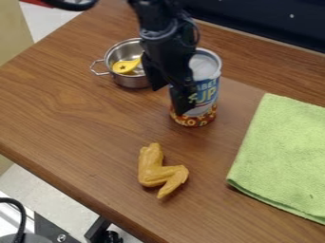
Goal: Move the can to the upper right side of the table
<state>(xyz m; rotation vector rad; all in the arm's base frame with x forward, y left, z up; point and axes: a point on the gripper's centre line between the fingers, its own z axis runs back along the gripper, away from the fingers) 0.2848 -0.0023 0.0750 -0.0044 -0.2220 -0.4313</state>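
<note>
Can (208,91) reads "ABET" w/ bigger "UP" below, left part of wording hidden; O-like ltrs nr btm, rest too small to read.

Tall cylindrical metal can (208,89), blue-and-orange label, pale grey top. Upright on brown wooden table (70,114), slightly right of mid-view, upper half.

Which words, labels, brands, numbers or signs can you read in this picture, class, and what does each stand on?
"ABET", cut off at the left: on the can.
"UP", below it, first letter partly hidden by the pincer: same can.
Letter-like shapes near the can's base: too small to read.
A star, no lettering: on the yellow utensil.
</note>
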